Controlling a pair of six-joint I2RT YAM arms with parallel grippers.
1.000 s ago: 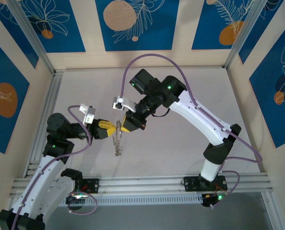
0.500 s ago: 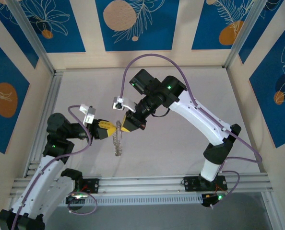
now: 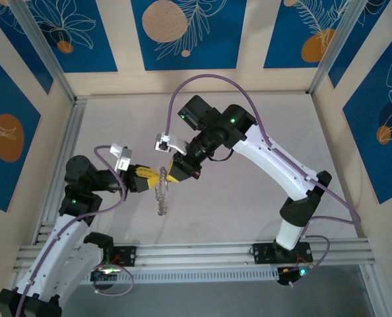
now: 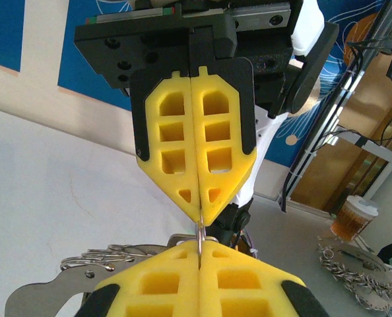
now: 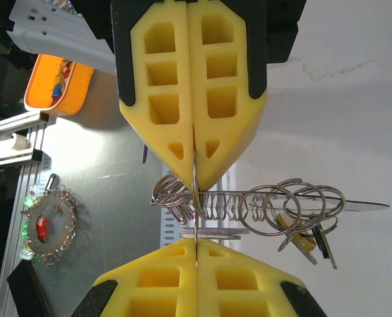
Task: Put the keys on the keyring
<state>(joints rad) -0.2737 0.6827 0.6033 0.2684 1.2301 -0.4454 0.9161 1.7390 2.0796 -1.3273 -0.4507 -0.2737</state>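
My two grippers meet tip to tip above the middle of the table. The left gripper (image 3: 158, 177) (image 4: 199, 243) and the right gripper (image 3: 171, 173) (image 5: 196, 243) are both shut on one thin wire ring of the keyring (image 3: 162, 197) (image 5: 249, 203). The keyring is a bunch of silvery loops that hangs below the fingertips in the top view. A brassy-yellow key (image 5: 300, 238) with a dark bit dangles among the loops on the right. A flat pale key (image 5: 216, 232) lies edge-on just above my right fingertips.
The grey table (image 3: 249, 198) has aluminium rails (image 3: 202, 254) along its near edge and wooden walls round it. Off the table lie an orange container (image 5: 54, 86), a chain loop (image 5: 47, 224) and a cup (image 4: 351, 218).
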